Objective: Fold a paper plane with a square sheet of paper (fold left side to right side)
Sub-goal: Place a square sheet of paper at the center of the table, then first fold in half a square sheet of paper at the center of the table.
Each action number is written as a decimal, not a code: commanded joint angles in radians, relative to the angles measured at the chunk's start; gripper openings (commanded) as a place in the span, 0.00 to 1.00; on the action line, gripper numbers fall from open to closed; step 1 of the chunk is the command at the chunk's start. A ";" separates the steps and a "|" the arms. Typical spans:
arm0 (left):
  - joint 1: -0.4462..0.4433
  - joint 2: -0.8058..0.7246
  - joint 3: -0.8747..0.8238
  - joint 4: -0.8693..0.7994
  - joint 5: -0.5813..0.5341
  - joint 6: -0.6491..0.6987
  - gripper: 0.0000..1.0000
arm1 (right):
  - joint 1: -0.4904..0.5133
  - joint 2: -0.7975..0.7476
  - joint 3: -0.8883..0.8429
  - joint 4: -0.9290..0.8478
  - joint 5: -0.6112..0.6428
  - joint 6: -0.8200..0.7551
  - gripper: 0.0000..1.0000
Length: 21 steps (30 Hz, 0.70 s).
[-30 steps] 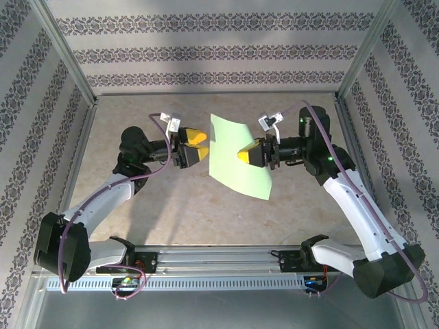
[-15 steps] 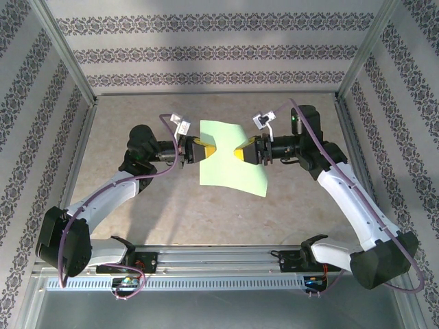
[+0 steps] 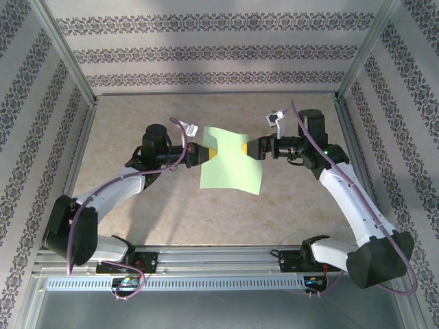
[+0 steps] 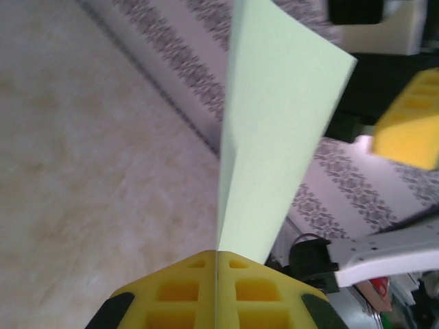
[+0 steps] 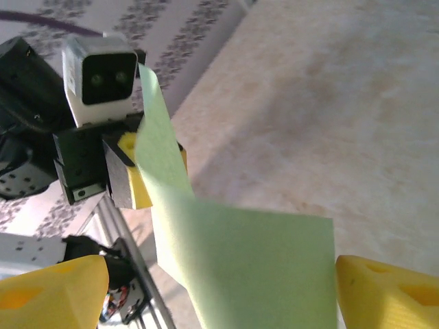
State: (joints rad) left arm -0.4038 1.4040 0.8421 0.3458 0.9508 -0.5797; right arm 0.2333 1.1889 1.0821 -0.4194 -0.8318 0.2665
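**Top view.** The pale green sheet of paper (image 3: 230, 164) is at the centre of the frame, held up off the beige counter (image 3: 206, 219) between the two arms. The left tool (image 3: 208, 151) meets the sheet's left edge. The right tool (image 3: 245, 147) meets its right edge at about the same height. The sheet is narrow between the tools and wider toward its lower edge. It is bowed, not flat.

**Left wrist view.** The left tool (image 4: 216, 264) is at the lower centre of the frame. Its yellow pads (image 4: 171, 291) are pressed together on the sheet's edge. The sheet rises with a broad face showing from that pinch to the top of the frame.

**Right wrist view.** The right tool (image 5: 219, 281) is at the bottom of the frame. Its yellow fingers (image 5: 48, 291) are spread wide, one in each lower corner. The sheet lies in the gap between them. Whether it touches either finger cannot be told. At the left of the frame the sheet narrows to a strip that ends at the left tool.
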 commanded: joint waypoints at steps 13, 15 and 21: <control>0.042 0.271 0.025 -0.359 -0.251 0.050 0.00 | 0.059 0.245 -0.177 0.129 0.218 0.208 0.41; 0.045 0.288 0.044 -0.410 -0.278 0.074 0.00 | 0.093 0.295 -0.184 0.157 0.236 0.227 0.29; 0.052 0.314 0.079 -0.477 -0.305 0.100 0.00 | 0.161 0.451 -0.175 0.211 0.259 0.270 0.02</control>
State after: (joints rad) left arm -0.3641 1.7088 0.8848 -0.0620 0.6735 -0.5228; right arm 0.3786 1.5959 0.9131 -0.2588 -0.6064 0.5003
